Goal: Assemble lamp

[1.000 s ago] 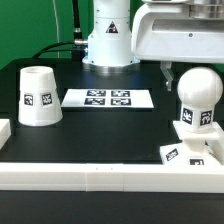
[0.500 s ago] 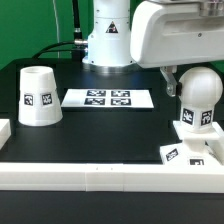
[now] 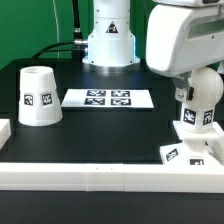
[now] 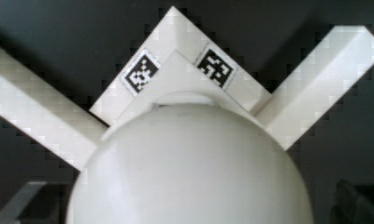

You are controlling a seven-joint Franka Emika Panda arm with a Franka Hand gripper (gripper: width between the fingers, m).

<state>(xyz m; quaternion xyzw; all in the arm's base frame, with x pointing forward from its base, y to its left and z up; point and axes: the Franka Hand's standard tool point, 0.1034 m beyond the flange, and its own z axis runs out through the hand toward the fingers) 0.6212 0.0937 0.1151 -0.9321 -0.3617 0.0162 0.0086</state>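
Note:
The white ball-shaped bulb (image 3: pixel 206 98) stands upright at the exterior view's right, with tags on its neck. It fills the wrist view (image 4: pixel 193 165). The squat base (image 3: pixel 186 152) lies just under it by the front rail. Its tagged faces show beyond the bulb in the wrist view (image 4: pixel 175 70). The bulb rests on the base. My gripper (image 3: pixel 199 88) is over the bulb's top, open, with a dark finger (image 3: pixel 178 94) beside the ball. The cup-like shade (image 3: pixel 40 97) stands alone at the left.
The marker board (image 3: pixel 108 98) lies flat in the middle, in front of the arm's base (image 3: pixel 108 40). A long white rail block (image 3: pixel 100 176) runs along the front edge. Another rail piece (image 3: pixel 4 132) sits at the left. Two rails meet in a V around the base (image 4: pixel 42 90).
My hand has turned in place, and now hides the upper part of the ball. The parts have not moved.

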